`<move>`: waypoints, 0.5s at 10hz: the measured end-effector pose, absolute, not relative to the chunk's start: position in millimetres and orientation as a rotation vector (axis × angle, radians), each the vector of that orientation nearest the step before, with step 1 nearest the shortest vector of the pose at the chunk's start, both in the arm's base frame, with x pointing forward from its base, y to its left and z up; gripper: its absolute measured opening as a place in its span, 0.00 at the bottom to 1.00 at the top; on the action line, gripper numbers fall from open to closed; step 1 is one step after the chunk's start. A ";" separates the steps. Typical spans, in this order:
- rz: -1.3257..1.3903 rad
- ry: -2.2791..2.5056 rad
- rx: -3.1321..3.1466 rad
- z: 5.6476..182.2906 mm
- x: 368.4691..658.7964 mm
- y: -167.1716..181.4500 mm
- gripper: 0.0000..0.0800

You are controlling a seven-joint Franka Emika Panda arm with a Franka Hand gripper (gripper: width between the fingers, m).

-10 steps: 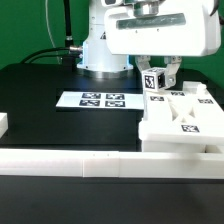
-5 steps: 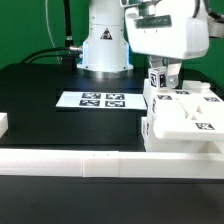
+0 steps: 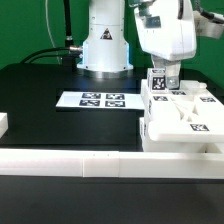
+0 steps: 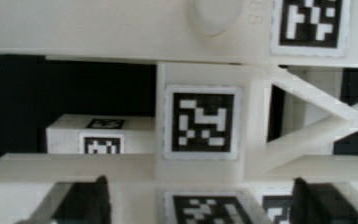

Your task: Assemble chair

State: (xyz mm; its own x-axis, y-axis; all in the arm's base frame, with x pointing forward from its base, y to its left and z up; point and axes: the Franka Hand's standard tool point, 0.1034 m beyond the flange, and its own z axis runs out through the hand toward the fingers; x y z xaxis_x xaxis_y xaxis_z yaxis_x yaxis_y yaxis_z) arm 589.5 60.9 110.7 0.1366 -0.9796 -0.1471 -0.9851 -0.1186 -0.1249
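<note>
Chair (image 3: pixel 186 120) of matte white blocky parts (tagged black-and-white) sits under the tool (image 3: pixel 163 79), spread wide, holding nothing.

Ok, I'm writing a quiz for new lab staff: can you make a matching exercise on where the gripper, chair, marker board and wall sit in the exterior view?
Things:
1 gripper
2 chair
3 marker board
4 wall

Places:
A flat on the table, mid-view
B across the foreground
C over the chair, jaws apart either side of a tagged post
D on the table, at the exterior view's right

Pairs: 1-C; 2-D; 3-A; 4-B
</note>
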 end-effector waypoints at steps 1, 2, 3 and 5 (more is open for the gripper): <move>0.035 1.884 -2.271 112.1 589.6 61.3 0.75; 0.031 1.785 -2.349 114.0 589.2 63.0 0.80; 0.019 1.676 -2.428 113.3 589.0 62.9 0.80; 0.000 1.501 -2.540 113.0 588.8 62.9 0.81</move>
